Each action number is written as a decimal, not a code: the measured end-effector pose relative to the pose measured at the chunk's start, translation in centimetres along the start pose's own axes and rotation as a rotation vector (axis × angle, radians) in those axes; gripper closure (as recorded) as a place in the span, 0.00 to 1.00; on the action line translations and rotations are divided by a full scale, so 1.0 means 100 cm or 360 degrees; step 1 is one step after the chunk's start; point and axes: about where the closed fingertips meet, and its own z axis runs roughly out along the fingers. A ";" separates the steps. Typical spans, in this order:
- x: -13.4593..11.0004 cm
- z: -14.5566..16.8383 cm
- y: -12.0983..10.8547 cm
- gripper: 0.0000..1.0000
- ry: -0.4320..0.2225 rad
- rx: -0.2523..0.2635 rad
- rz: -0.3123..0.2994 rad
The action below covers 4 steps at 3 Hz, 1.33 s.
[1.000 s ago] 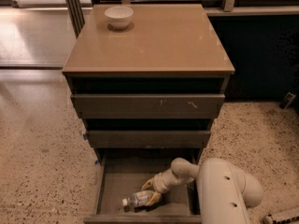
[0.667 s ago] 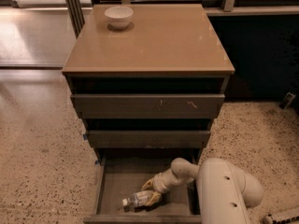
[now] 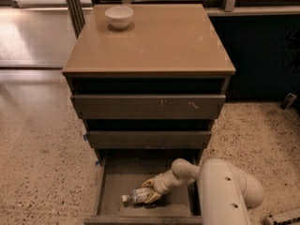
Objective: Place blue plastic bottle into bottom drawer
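Placing step nearly done: blue plastic bottle [image 3: 136,197] lies sideways on the bottom drawer [image 3: 117,182] floor, gripper [image 3: 150,192] at its right end, grip state unclear; next likely lift clear.

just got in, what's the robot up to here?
The arm reaches down into the open bottom drawer. Its gripper is at the bottle, which lies on its side on the drawer floor. A white bowl sits at the back of the cabinet top, away from the arm.
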 end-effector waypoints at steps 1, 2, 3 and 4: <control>0.000 0.000 0.000 0.11 0.0000 0.0000 0.0000; 0.000 0.000 0.000 0.00 0.0000 0.0000 0.0000; -0.001 0.001 0.001 0.00 -0.0020 -0.0006 -0.0002; -0.002 -0.003 0.001 0.00 -0.0020 -0.0001 -0.0005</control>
